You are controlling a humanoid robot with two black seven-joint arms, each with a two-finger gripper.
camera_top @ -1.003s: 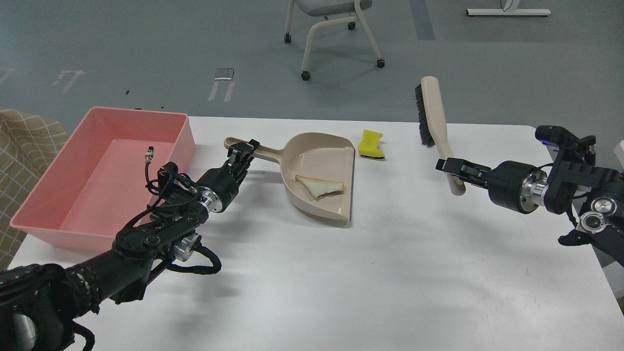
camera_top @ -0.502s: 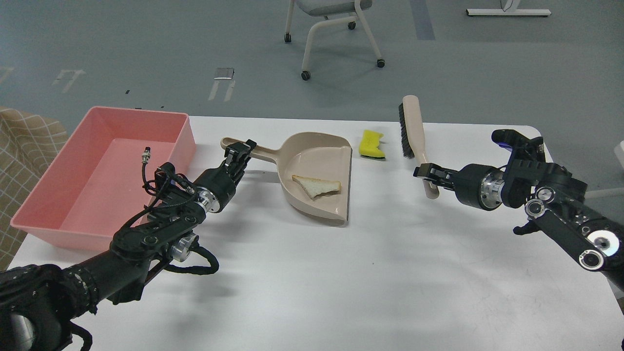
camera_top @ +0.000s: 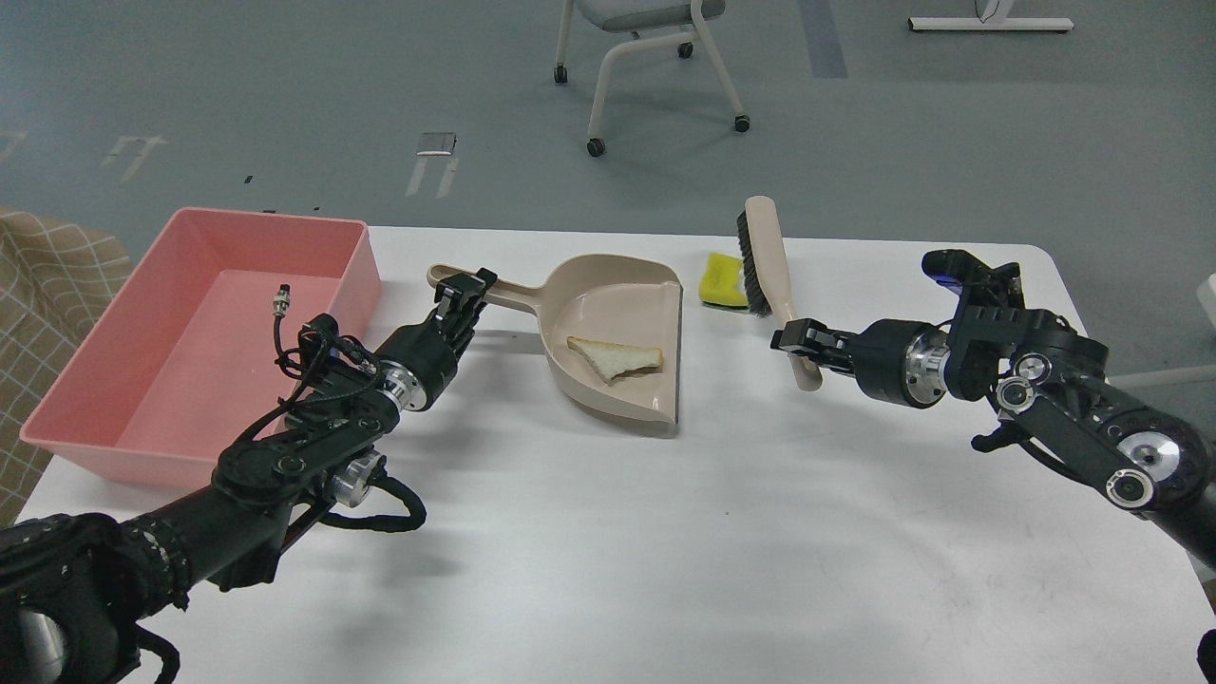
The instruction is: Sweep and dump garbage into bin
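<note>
The bread slice (camera_top: 614, 358) lies inside the beige dustpan (camera_top: 617, 328) at the table's middle. My left gripper (camera_top: 464, 296) is shut on the dustpan's long handle. The yellow sponge with a green side (camera_top: 721, 281) lies on the table just right of the dustpan's open edge. My right gripper (camera_top: 796, 340) is shut on the handle of a beige brush (camera_top: 768, 255), whose black bristles touch the sponge's right side. The pink bin (camera_top: 195, 332) stands at the table's left end and holds neither piece.
The white table (camera_top: 665, 532) has a right edge near my right arm. A checked cloth surface (camera_top: 47, 285) lies left of the bin. A wheeled chair (camera_top: 655, 57) stands on the floor behind the table.
My right gripper has moved left with the brush, bringing its bristles from well right of the sponge up against it. The dustpan has shifted slightly left with my left gripper.
</note>
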